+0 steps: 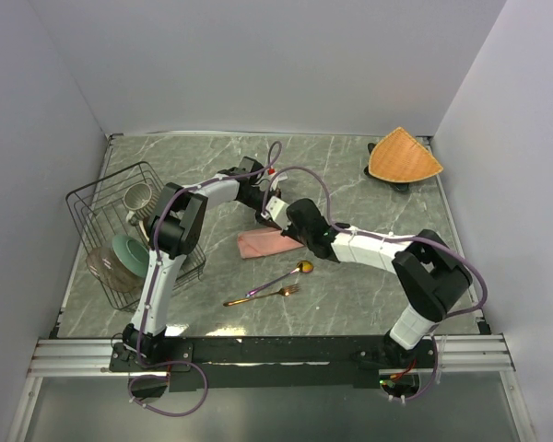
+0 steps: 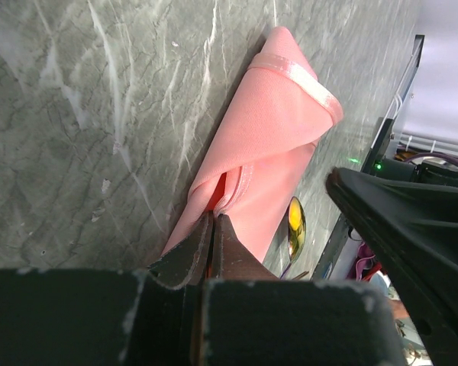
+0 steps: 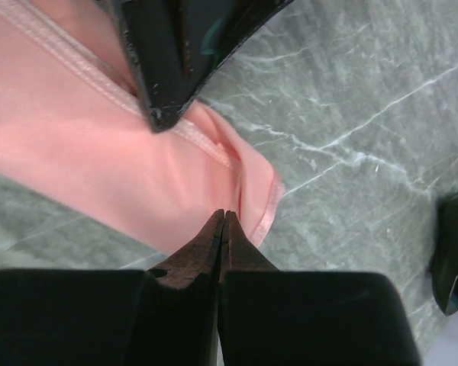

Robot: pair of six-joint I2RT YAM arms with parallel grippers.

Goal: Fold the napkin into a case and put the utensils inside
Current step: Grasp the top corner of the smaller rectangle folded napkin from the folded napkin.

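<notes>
No writing, label, brand mark, number or sign can be read in any of the three views.

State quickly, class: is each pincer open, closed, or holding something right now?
Left pincer: closed, pinching the napkin at its folded edge.
Right pincer: closed, apparently pinching the napkin near its corner.
</notes>
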